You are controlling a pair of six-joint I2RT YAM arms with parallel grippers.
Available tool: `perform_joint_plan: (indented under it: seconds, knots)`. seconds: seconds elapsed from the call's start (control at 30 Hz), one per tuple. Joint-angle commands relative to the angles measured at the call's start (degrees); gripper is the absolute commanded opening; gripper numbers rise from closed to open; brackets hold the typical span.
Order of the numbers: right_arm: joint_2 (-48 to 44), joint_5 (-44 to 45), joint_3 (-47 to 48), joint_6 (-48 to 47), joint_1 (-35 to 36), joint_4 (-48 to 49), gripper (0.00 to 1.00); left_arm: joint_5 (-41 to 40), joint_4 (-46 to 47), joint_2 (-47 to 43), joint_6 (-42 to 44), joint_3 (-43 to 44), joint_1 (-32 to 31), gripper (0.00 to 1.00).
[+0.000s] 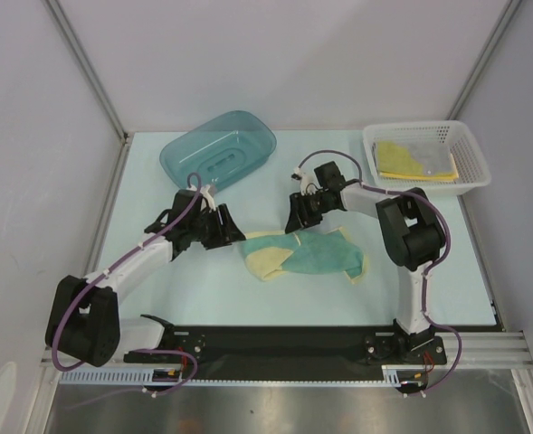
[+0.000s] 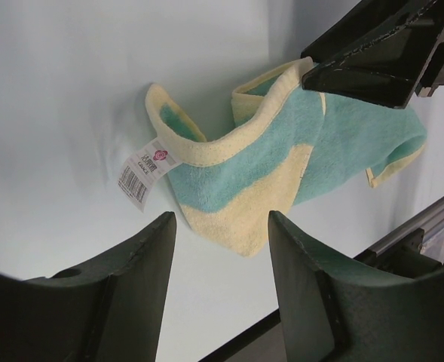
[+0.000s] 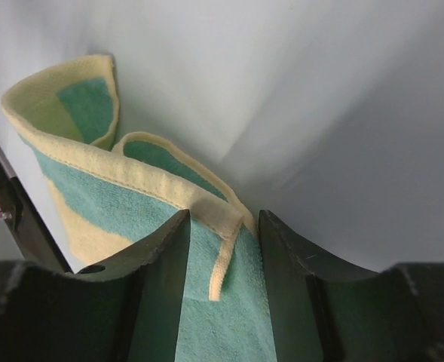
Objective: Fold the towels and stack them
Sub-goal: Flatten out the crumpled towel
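Folding of the cream-and-teal towel (image 1: 307,255) is the step in hand, as we judge it. The towel lies rumpled in the middle of the bench (image 1: 203,285), between the two arms, partly doubled over itself, with a cream flap turned up at its left end.

The right jaws are part open around its far hem. The right wrist view shows the cream border lying between them, not yet pinched, and in the left wrist view the cloth arches up to them. The left jaws stand released, wide apart, just left of the towel's left end, and hold nothing. The white tag (image 2: 142,172) hangs at the corner nearest them.

Far right, the white mesh basket (image 1: 472,155) holds yellow towels (image 1: 409,161) laid flat, so we take those as done. The teal tub (image 1: 219,149) sits at the far side, left of centre.

Next, we think the left jaws need to take the tagged corner so that both arms hold one edge. Together they can then carry that edge evenly over to the opposite side. The cloth is limp, so a one-sided pull would likely skew the fold.
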Motion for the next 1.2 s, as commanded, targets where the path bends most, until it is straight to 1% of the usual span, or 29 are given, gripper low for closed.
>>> perform_joint_plan:
  seconds: [0.0,0.07,0.13,0.17,0.27,0.33,0.4,0.43,0.47,0.5,0.57,0.63,0.7,0.83,0.97,1.17]
  knots:
    - [1.38,-4.3,0.32,1.45,0.25,3.01,0.47,-0.63,0.37,-2.19,-0.06,1.42,0.46,0.58]
    - [1.29,-4.39,0.58,2.59,0.16,3.98,0.44,-0.9,-0.07,-2.37,0.12,2.2,0.46,0.58]
    - [0.94,-4.4,1.2,2.86,0.08,3.81,0.35,-0.98,-0.24,-2.55,0.38,2.99,0.55,0.57]
    - [0.5,-2.91,1.64,3.04,0.07,3.98,0.26,-0.98,-0.33,-2.72,0.55,3.44,0.55,0.58]
    - [-2.48,-1.23,1.73,3.12,-0.01,5.82,0.15,-1.86,-0.51,-3.34,1.43,5.63,0.81,0.58]
    - [-5.2,-0.97,0.94,3.12,-0.01,7.75,0.12,-2.47,-0.6,-3.34,1.79,7.47,1.16,0.59]
    - [-6.26,-1.93,0.15,3.04,0.16,9.95,0.13,-2.13,-1.03,-3.08,1.87,8.71,1.42,0.59]
    - [-6.62,-2.19,0.24,3.12,0.16,9.96,0.16,-2.13,-1.47,-2.64,1.96,9.84,1.42,0.59]
    - [-6.45,-2.02,0.41,3.04,0.42,9.7,0.22,-2.04,-1.74,-2.37,1.96,10.29,1.42,0.59]
    - [-6.36,-1.76,0.41,3.04,0.43,9.43,0.25,-2.04,-2.0,-2.28,2.05,10.47,1.42,0.59]
    - [-5.66,-1.84,0.32,2.69,0.51,9.17,0.29,-1.95,-2.0,-2.37,1.96,10.47,1.51,0.58]
    - [-5.3,-2.02,0.24,2.6,0.69,8.9,0.31,-2.04,-2.0,-2.63,1.96,9.69,1.51,0.58]
    - [-4.86,-1.93,0.24,2.6,0.95,8.9,0.36,-2.21,-2.0,-2.9,2.05,9.16,1.51,0.58]
    - [-3.72,-1.85,0.67,2.68,1.13,8.29,0.38,-2.3,-2.09,-2.99,2.4,7.92,1.6,0.59]
    - [-3.02,1.31,1.81,1.98,1.22,5.58,0.42,-2.74,-2.27,-3.25,2.93,7.4,1.78,0.58]
    - [-0.21,4.65,3.4,2.07,1.3,2.5,0.43,-2.57,-2.27,-2.81,3.1,6.87,1.95,0.58]
